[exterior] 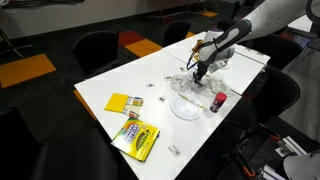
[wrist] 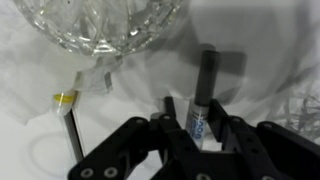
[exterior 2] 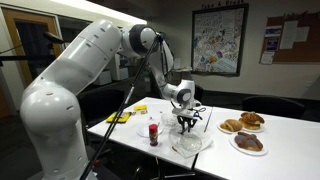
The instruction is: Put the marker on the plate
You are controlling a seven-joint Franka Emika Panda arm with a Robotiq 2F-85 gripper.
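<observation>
My gripper (wrist: pixel 198 112) is closing on a marker (wrist: pixel 205 80) with a white barrel and a dark cap, which stands between the fingers. In both exterior views the gripper (exterior: pixel 198 72) (exterior 2: pixel 186 122) hangs just above the table, beside a cut-glass bowl (wrist: pixel 100 25). The plain white round plate (exterior: pixel 186 106) lies on the table just in front of the gripper, next to a small red can (exterior: pixel 218 102). I cannot make out the plate in the wrist view.
A second thin pen with a yellow band (wrist: pixel 70 125) lies by the glass bowl. Yellow packets (exterior: pixel 135 138) lie at the table's near end. Dishes with brown food (exterior 2: pixel 247 142) stand at one side. Chairs surround the table (exterior: pixel 120 80).
</observation>
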